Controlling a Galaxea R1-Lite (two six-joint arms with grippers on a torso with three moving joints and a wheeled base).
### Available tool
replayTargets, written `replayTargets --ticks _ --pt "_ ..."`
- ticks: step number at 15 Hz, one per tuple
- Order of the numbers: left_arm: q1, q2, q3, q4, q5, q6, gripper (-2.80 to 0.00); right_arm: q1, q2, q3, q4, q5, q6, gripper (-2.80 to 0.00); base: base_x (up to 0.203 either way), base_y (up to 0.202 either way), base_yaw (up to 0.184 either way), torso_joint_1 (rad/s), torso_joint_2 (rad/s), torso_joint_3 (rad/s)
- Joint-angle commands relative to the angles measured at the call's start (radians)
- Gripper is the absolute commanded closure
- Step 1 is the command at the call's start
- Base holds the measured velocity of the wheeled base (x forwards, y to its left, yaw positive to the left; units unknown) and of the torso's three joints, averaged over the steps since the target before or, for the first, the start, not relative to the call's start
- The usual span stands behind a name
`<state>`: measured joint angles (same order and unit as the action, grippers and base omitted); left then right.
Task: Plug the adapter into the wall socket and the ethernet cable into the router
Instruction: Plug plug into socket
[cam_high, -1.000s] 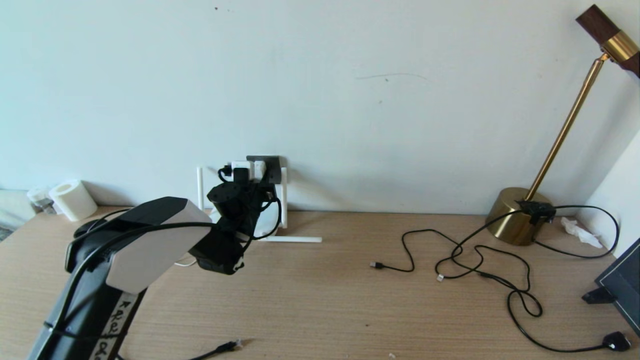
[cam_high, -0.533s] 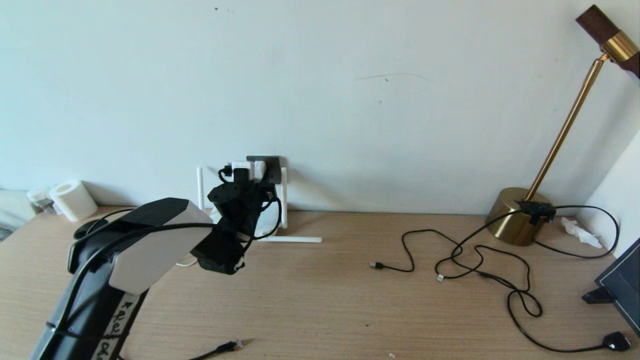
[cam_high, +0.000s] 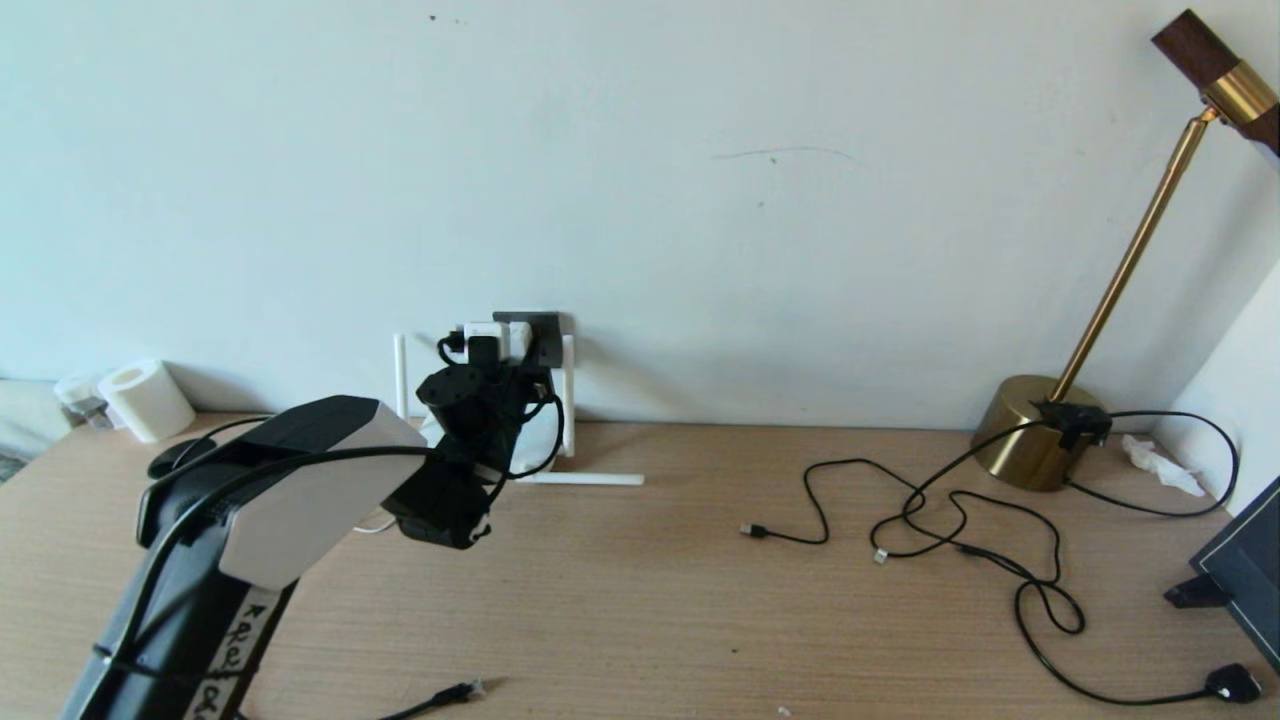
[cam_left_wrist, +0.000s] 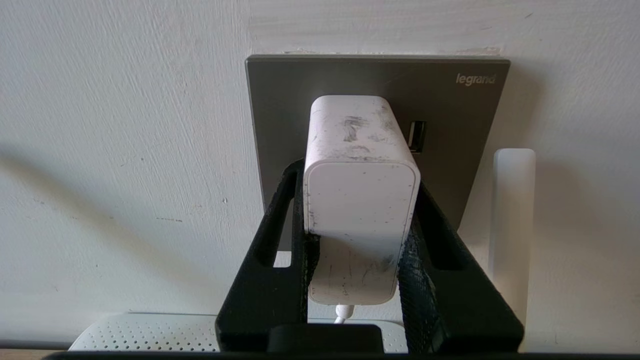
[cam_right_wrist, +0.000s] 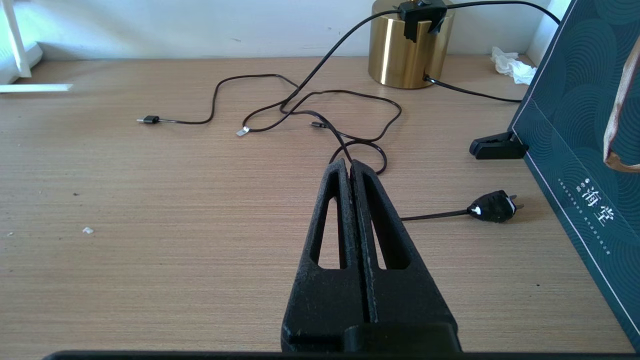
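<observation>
**Adapter held against the wall socket**

The left claw (cam_left_wrist: 361, 235) is raised to the wall and is clenched on the adapter (cam_left_wrist: 361, 200), one black finger on each side of the white cube. The front of the adapter meets the dark grey wall socket (cam_left_wrist: 465, 100), which carries the word "legrand" in its corner. If the pins are fully inside, I cannot tell. A thin white cord comes out of the underside of the adapter, between the fingers.

Directly under the socket the router (cam_left_wrist: 150, 332) lies on the desk (cam_high: 700, 600), against the wall. One of its white antennas (cam_left_wrist: 514, 200) stands upright just beside the socket plate, and another lies flat on the desk.

The ethernet cable (cam_high: 445, 693) lies at the near edge of the desk, well apart from the router, with its clear connector pointing to the right.

The right claw (cam_right_wrist: 350, 167) is held well above the right part of the desk, its two fingers pressed together with nothing between them. Before it there are thin black cords (cam_right_wrist: 320, 107) in loose loops, a black plug (cam_right_wrist: 492, 206), the brass base of a lamp (cam_right_wrist: 405, 55) and a dark green box (cam_right_wrist: 575, 130) standing at the side.
</observation>
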<state>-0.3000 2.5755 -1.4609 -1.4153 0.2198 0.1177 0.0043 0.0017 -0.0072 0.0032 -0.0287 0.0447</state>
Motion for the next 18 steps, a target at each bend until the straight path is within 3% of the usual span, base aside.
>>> replayTargets --ticks 1,18 --pt "-0.001 0.000 0.002 -0.005 0.003 0.000 0.00 0.000 0.000 0.000 0.000 0.000 0.000 0.00 0.000 0.000 0.000 0.000 0.00 0.000" --pt "-0.001 -0.002 0.001 0.007 0.039 -0.006 0.00 0.000 0.000 0.000 0.000 0.000 0.000 0.00 0.000 0.000 0.000 0.000 0.00 0.000"
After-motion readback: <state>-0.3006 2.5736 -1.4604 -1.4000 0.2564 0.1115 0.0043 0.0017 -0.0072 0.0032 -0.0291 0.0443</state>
